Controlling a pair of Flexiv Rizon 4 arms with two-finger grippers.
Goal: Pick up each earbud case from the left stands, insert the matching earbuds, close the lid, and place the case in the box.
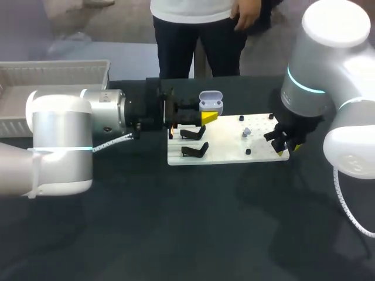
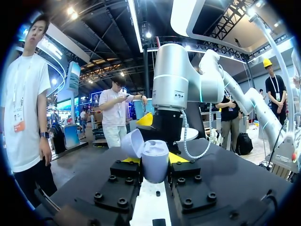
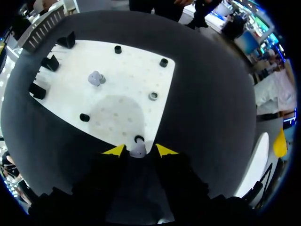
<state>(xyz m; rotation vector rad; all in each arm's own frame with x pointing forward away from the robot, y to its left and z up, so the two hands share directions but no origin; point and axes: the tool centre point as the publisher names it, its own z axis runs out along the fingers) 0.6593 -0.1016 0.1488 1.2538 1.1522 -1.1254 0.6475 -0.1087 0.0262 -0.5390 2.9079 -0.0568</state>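
Lavender earbud case (image 2: 155,165), lid open, clamped in my left gripper (image 2: 155,159) over the white board (image 1: 228,153); my right gripper (image 3: 139,150) straddles an earbud (image 3: 138,152), grip impossible to tell

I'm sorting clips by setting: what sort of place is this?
Probably a robot assembly bench: a table holding a white fixture board with black stands, a white box, and an earbud case in the left gripper.

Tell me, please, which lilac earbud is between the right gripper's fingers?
The earbud at the white board's corner, between the right gripper's yellow tips; the other earbud stands mid-board.
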